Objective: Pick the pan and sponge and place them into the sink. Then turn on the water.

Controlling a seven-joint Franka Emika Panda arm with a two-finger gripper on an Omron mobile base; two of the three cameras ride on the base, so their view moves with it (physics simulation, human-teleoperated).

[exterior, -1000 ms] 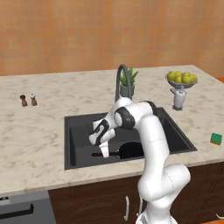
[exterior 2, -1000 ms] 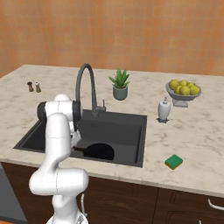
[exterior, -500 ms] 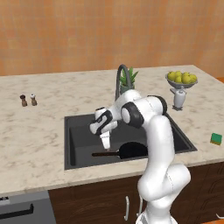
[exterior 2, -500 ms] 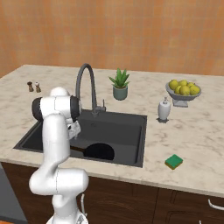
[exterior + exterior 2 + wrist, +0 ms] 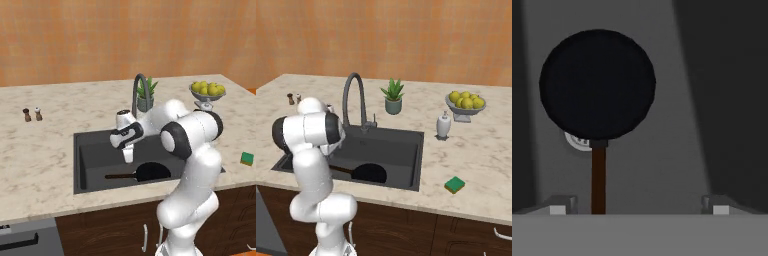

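Pan [image 5: 155, 171] in sink [image 5: 90, 150]; sponge [image 5: 247, 158] on counter.

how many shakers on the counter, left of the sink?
2. A dark shaker and a pale-topped shaker stand side by side on the counter, far left of the sink. The arm may hide others.

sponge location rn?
The sponge lies on the counter right of the sink, near the front edge; in the left base view it sits at the far right.
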